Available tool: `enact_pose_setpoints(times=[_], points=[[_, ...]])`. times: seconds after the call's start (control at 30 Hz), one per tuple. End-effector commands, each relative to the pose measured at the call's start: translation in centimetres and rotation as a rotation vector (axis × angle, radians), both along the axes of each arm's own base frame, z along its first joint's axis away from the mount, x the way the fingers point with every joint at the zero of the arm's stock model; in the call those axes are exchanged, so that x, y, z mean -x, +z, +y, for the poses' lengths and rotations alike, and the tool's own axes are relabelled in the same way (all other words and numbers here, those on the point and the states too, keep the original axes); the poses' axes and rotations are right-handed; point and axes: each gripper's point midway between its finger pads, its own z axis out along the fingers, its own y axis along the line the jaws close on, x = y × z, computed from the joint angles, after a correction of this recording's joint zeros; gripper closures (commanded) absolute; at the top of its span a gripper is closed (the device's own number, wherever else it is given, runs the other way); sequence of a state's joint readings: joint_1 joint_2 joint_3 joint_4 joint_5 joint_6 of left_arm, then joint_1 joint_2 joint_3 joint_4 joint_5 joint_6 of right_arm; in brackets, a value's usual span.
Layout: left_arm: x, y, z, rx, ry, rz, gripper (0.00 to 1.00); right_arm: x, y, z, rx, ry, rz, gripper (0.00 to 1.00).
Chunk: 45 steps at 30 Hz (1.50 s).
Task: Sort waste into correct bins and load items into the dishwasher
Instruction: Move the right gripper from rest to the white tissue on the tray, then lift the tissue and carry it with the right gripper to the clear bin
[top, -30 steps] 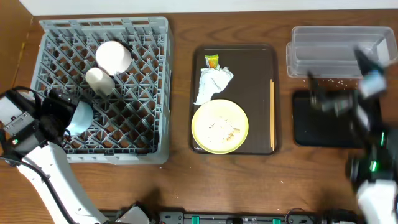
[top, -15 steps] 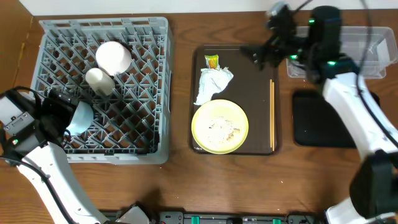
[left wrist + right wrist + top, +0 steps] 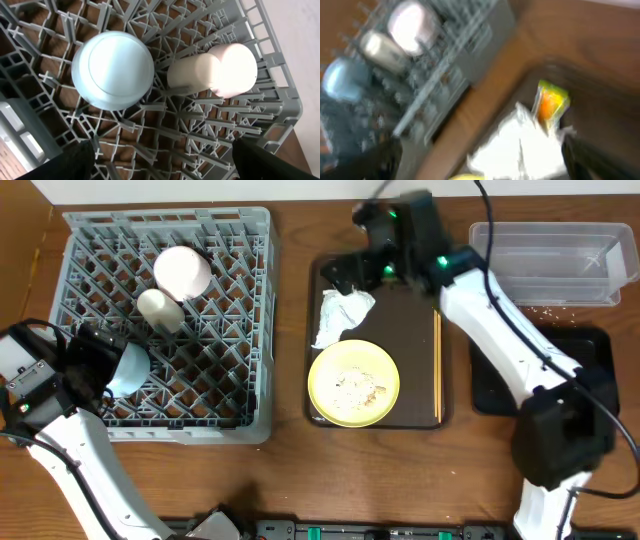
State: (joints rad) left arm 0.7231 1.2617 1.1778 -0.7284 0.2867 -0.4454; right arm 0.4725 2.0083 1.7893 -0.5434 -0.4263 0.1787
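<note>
Tabletop: brown wooden table [image 3: 290, 480] carried a rack, a serving tray and two bins, side by side.
Left gripper [image 3: 167, 165]: hung over the rack's near-left part with its jaws spread wide and nothing between them; it was likely parked there clear of the bowl below.
Dish rack [image 3: 230, 240]: held the light blue bowl [image 3: 112, 70] upside down among the pegs, presumably so it would drain. The white bowl [image 3: 182, 270] and small white cup [image 3: 160, 310] touched each other farther back.
Serving tray [image 3: 410, 330]: held the unsorted things: napkin [image 3: 340, 315], wrapper [image 3: 551, 104], the pale yellow plate [image 3: 353, 383] bearing food crumbs [image 3: 358, 388], and chopsticks [image 3: 437, 365] along its right edge.
Right gripper [image 3: 345, 275]: jaws wide and empty above the tray's far-left corner, over wrapper and napkin; probably lining up on a piece of waste.
Clear tub [image 3: 545, 255]: nothing clearly inside.
Black tray [image 3: 590, 345]: partly hidden by the right arm; no contents seen.
</note>
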Motion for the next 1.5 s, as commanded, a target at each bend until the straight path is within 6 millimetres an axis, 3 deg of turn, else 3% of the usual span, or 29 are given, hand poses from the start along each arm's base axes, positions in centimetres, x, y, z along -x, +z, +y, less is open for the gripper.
enact_pose_setpoints(times=[0.0, 0.27, 0.3, 0.37, 0.5, 0.57, 0.73, 0.83, 0.93, 1.13, 1.3, 1.47], points=[[-0.1, -0.1, -0.1, 0.007, -0.007, -0.001, 0.11, -2.4, 0.5, -0.5, 0.191, -0.162, -0.042, 0.01], [-0.1, -0.1, -0.1, 0.007, -0.007, -0.001, 0.11, -0.6, -4.4, 3.1, 0.274, -0.083, 0.055, 0.01], [-0.2, -0.1, -0.1, 0.007, -0.007, 0.0, 0.11, -0.7, -4.8, 3.1, 0.293, -0.093, 0.048, 0.03], [-0.2, -0.1, -0.1, 0.007, -0.007, 0.0, 0.11, -1.5, -5.8, 2.2, 0.349, -0.157, 0.031, 0.25], [-0.2, -0.1, -0.1, 0.007, -0.007, 0.0, 0.11, -2.4, -7.9, 0.0, 0.397, -0.336, 0.091, 0.33], [-0.2, -0.1, -0.1, 0.007, -0.007, 0.0, 0.11, -2.5, -9.0, -0.2, 0.397, -0.362, 0.121, 0.39], [-0.2, -0.1, -0.1, 0.007, -0.007, 0.0, 0.11, -2.3, -12.0, -0.6, 0.434, -0.374, 0.177, 0.4], [-0.2, -0.1, -0.1, 0.007, -0.008, 0.0, 0.11, -1.9, -14.5, -1.0, 0.462, -0.393, 0.23, 0.49], [-0.2, -0.1, -0.1, 0.007, -0.007, 0.0, 0.11, -1.9, -15.7, -1.8, 0.481, -0.407, 0.259, 0.5], [-0.2, -0.1, -0.1, 0.007, -0.007, 0.0, 0.11, -2.8, -16.0, -4.5, 0.452, -0.474, 0.331, 0.48], [-0.2, -0.1, -0.1, 0.007, -0.007, 0.0, 0.11, -2.5, -17.0, -3.7, 0.356, -0.417, 0.422, 0.46], [-0.1, -0.1, -0.1, 0.007, -0.007, -0.001, 0.11, -1.7, -18.0, -2.4, 0.326, -0.373, 0.463, 0.38]])
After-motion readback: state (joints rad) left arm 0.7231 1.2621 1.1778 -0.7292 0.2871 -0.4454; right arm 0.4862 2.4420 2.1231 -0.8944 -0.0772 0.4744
